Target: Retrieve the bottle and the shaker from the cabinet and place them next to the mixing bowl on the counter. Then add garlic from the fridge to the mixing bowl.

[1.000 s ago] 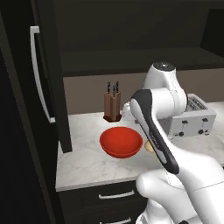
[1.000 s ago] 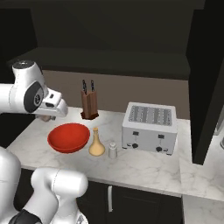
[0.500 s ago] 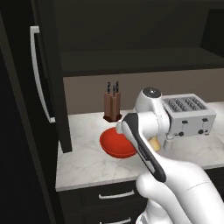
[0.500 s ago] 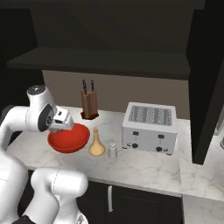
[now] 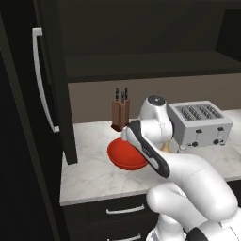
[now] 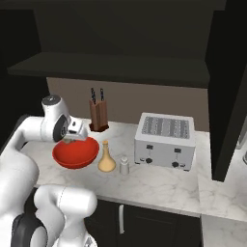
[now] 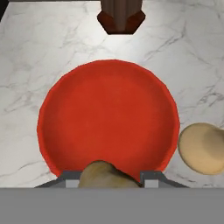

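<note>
My gripper [image 7: 109, 178] hangs just above the red mixing bowl [image 7: 109, 118], shut on the brownish garlic [image 7: 103, 175] held between its fingers. From the right base view the gripper [image 6: 72, 139] sits over the bowl's [image 6: 75, 154] far left rim on the marble counter [image 6: 159, 183]. Right beside the bowl stand the tan bottle [image 6: 106, 158] and, next to it, the small white shaker [image 6: 124, 165]. The bottle's round base [image 7: 203, 148] shows at the right of the hand view. In the left base view my arm covers part of the bowl [image 5: 123, 159]. The black fridge [image 5: 28, 117] stands to the left, and the dark cabinet shelf [image 6: 120, 72] runs above.
A wooden knife block [image 6: 98, 116] stands behind the bowl against the wall. A silver toaster [image 6: 166, 140] sits to the right of the shaker. Bare marble lies in front of the bowl and the toaster.
The arm has swung down and forward, bringing the shut gripper from well above the counter to just over the bowl. Bowl, bottle and shaker stay put.
</note>
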